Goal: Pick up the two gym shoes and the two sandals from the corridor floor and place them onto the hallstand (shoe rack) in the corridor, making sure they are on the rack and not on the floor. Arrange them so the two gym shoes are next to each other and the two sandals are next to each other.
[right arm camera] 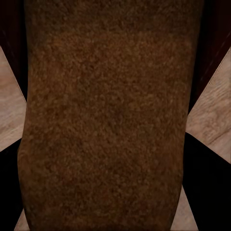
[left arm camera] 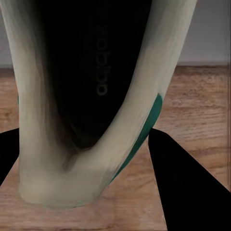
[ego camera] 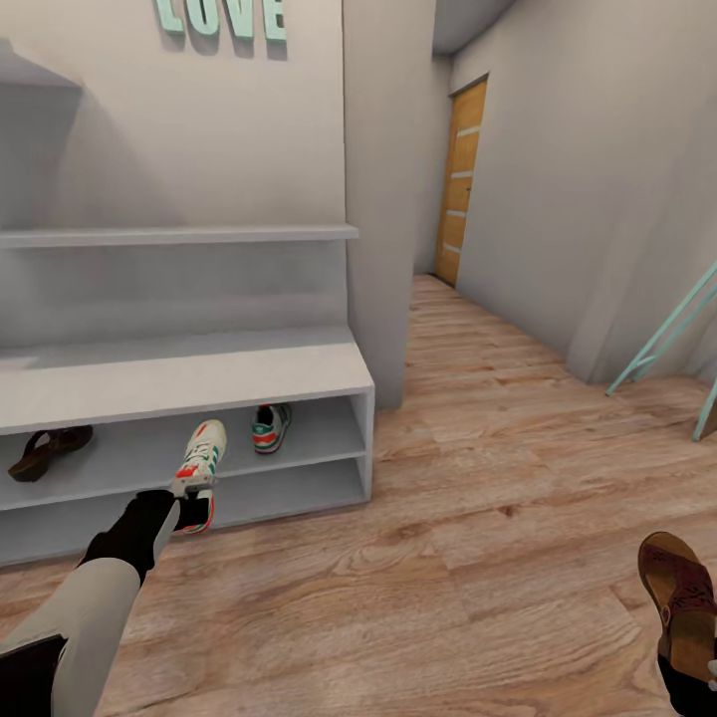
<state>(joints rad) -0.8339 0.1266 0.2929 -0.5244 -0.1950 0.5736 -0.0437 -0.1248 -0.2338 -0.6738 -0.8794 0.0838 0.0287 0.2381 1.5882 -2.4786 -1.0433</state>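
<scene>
The pale hallstand point(ego camera: 179, 373) stands at the left. On its upper open shelf lie one gym shoe point(ego camera: 271, 426) and, further left, one brown sandal point(ego camera: 50, 450). My left gripper point(ego camera: 184, 495) is shut on the second gym shoe point(ego camera: 202, 458), holding it toe-up just in front of the shelves. In the left wrist view that shoe's dark opening point(left arm camera: 86, 96) sits between black fingers point(left arm camera: 187, 192). At the lower right my right gripper point(ego camera: 687, 677) is shut on the second sandal point(ego camera: 682, 597) above the corridor floor point(ego camera: 478, 558). In the right wrist view the sandal's brown surface point(right arm camera: 106, 120) lies between dark fingers point(right arm camera: 211, 192).
A wall corner point(ego camera: 383, 199) juts out just right of the hallstand. The corridor runs back to an orange door point(ego camera: 458, 184). A teal metal frame point(ego camera: 667, 334) leans at the right wall. Teal LOVE letters point(ego camera: 221, 18) hang above the stepped shelves.
</scene>
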